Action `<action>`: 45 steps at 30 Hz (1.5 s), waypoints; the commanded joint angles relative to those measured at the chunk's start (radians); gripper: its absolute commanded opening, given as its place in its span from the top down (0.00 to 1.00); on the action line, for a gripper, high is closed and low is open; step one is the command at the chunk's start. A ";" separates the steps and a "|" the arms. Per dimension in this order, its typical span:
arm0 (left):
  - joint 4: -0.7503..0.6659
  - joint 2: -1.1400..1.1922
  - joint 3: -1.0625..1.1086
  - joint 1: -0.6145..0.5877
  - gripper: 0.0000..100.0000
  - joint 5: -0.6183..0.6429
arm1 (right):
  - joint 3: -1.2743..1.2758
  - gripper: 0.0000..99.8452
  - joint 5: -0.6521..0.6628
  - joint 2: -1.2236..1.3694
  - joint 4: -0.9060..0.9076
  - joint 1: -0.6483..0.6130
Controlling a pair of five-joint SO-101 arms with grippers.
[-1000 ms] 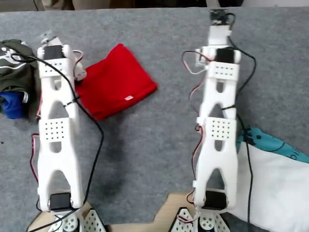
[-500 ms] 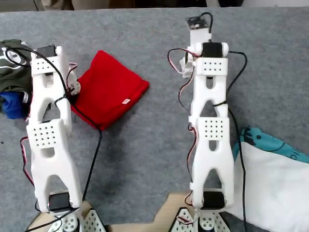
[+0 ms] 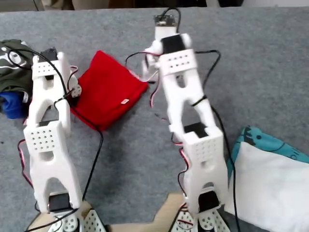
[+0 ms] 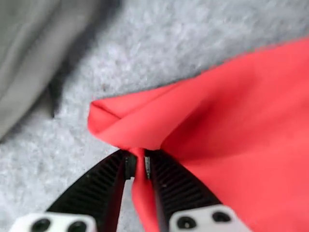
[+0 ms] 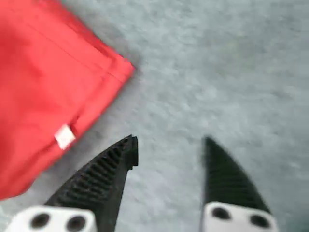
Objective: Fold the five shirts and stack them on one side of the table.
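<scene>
The left gripper (image 4: 137, 163) is clamping the folded red shirt (image 3: 108, 92), probably for stacking at the left. The right gripper (image 5: 169, 144) is hovering open-jawed and likely needs to grip the shirt's right corner.

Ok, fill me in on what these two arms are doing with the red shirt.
The left gripper is shut on a folded edge of the red shirt, which lies on the grey table. The right gripper is open over the table beside the shirt's opposite corner, holding nothing. A dark shirt pile sits at the table's left edge, and a white and teal shirt lies at the right.
</scene>
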 commanded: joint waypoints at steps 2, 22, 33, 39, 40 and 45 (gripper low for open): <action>-0.132 -0.012 0.048 -0.011 0.98 0.026 | 0.027 0.76 -0.143 -0.091 -0.173 -0.077; -0.140 -0.022 0.046 -0.029 0.98 0.026 | -0.062 0.74 -0.468 0.231 -0.393 -0.191; -0.140 -0.022 0.044 -0.034 0.98 0.028 | -0.182 0.74 -0.477 0.337 -0.262 -0.185; -0.140 -0.022 0.044 -0.034 0.98 0.028 | -0.312 0.74 -0.477 0.426 -0.233 -0.205; -0.140 -0.022 0.044 -0.034 0.98 0.028 | -0.329 0.74 -0.477 0.438 -0.218 -0.209; -0.140 -0.022 0.043 -0.035 0.98 0.026 | -0.375 0.74 -0.477 0.487 -0.196 -0.229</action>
